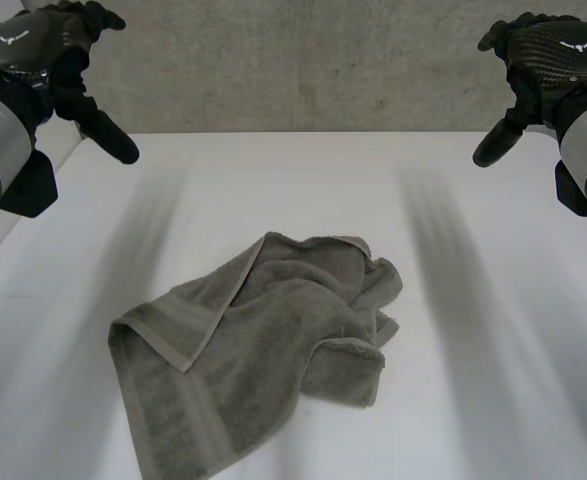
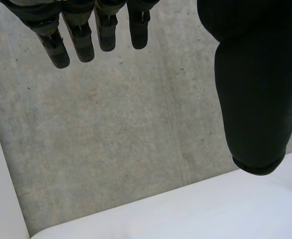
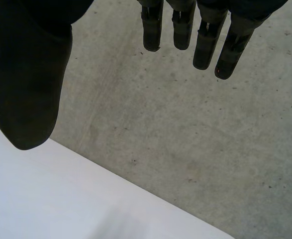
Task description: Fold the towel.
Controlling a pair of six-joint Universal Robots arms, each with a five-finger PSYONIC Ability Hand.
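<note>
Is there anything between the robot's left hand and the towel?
No. In the head view, just bare white table lies between the left hand and the crumpled towel.

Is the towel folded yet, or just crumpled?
Crumpled, not folded: the grey towel lies bunched on the white table, one corner flipped over, edges uneven.

No word, number or brand name can be read here. The only signs are two small white emblems, both in the head view. The first emblem (image 1: 13, 38) stands on the black back of the left hand (image 1: 35, 55), in the upper left of the frame, and its form is like a pair of spread wings. The second emblem (image 1: 574, 45), of the same form, stands on the back of the right hand (image 1: 548, 60), in the upper right of the frame.
</note>
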